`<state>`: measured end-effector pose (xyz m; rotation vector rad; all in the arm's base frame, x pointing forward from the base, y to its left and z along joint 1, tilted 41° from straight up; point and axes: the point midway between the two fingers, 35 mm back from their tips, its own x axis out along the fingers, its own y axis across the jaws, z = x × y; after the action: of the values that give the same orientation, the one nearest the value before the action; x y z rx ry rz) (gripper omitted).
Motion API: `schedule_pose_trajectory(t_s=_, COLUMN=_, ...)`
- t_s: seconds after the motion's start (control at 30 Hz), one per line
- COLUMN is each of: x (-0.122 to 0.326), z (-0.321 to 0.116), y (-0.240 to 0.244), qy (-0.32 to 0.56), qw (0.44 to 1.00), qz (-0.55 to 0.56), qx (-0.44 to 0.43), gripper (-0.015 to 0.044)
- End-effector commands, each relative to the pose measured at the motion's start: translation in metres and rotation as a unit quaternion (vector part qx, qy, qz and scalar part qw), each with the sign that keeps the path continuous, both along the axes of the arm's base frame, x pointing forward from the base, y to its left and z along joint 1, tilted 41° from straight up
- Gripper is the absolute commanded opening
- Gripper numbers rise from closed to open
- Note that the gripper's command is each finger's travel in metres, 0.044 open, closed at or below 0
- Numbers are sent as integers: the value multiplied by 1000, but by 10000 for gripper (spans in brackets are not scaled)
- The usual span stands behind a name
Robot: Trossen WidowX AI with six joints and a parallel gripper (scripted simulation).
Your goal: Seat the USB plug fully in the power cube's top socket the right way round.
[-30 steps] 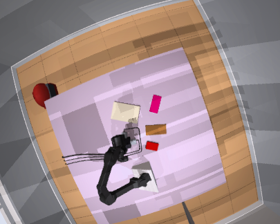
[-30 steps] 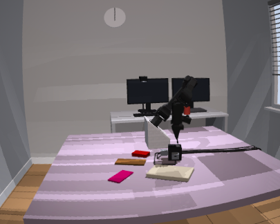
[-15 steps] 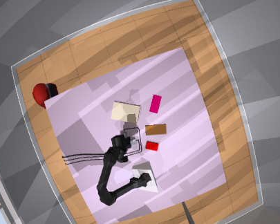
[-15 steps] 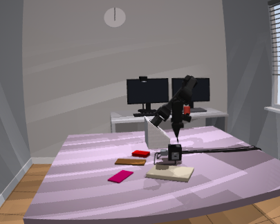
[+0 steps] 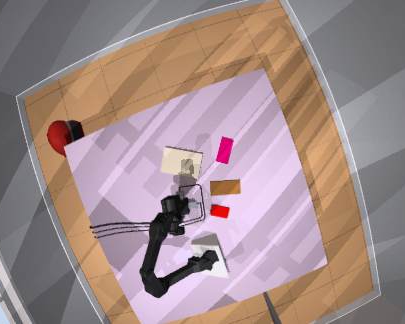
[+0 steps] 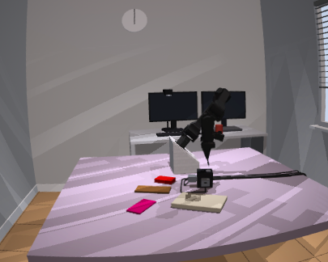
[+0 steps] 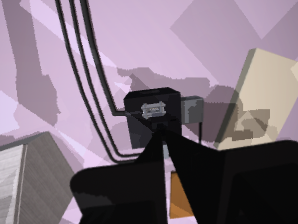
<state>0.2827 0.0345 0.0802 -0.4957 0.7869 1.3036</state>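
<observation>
The power cube (image 6: 204,174) (image 7: 135,131) is black and stands on the table. In the wrist view a metallic socket outline (image 7: 153,110) shows on its top. My gripper (image 6: 208,162) (image 7: 162,135) is nearly closed, pointing down just above the cube's top, and is shut on the small dark USB plug (image 7: 160,124). The plug shows only as a dark shape between the fingertips, beside the socket outline. The fingers hide most of it, so its facing and whether any of it is still in the socket cannot be told.
A grey plug (image 7: 192,110) sits in the cube's side; black cables (image 6: 252,176) (image 7: 87,75) run off and loop around it. Nearby are a cream slab (image 5: 176,161) (image 6: 203,203), brown block (image 5: 225,187), red block (image 5: 220,211), magenta block (image 5: 225,150) and a grey wedge (image 6: 183,161) (image 7: 40,175).
</observation>
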Motion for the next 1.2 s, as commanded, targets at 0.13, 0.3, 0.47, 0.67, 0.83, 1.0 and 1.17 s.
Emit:
schedule_pose_trajectory(t_s=0.13, x=-1, z=-1, y=0, qy=51, qw=997, qz=-57, qx=5, gripper=0)
schedule_pose_trajectory(t_s=0.3, x=-1, z=-1, y=1, qy=96, qw=989, qz=-108, qx=10, gripper=0)
schedule_pose_trajectory(t_s=0.47, x=-1, z=-1, y=1, qy=138, qw=978, qz=-156, qx=14, gripper=0)
schedule_pose_trajectory(t_s=0.67, x=-1, z=-1, y=1, qy=188, qw=959, qz=-213, qx=19, gripper=0)
schedule_pose_trajectory(t_s=0.83, x=-1, z=-1, y=1, qy=229, qw=938, qz=-260, qx=23, gripper=0)
schedule_pose_trajectory(t_s=1.0, x=-1, z=-1, y=1, qy=268, qw=913, qz=-306, qx=28, gripper=0)
schedule_pose_trajectory(t_s=1.17, x=-1, z=-1, y=1, qy=307, qw=885, qz=-350, qx=31, gripper=0)
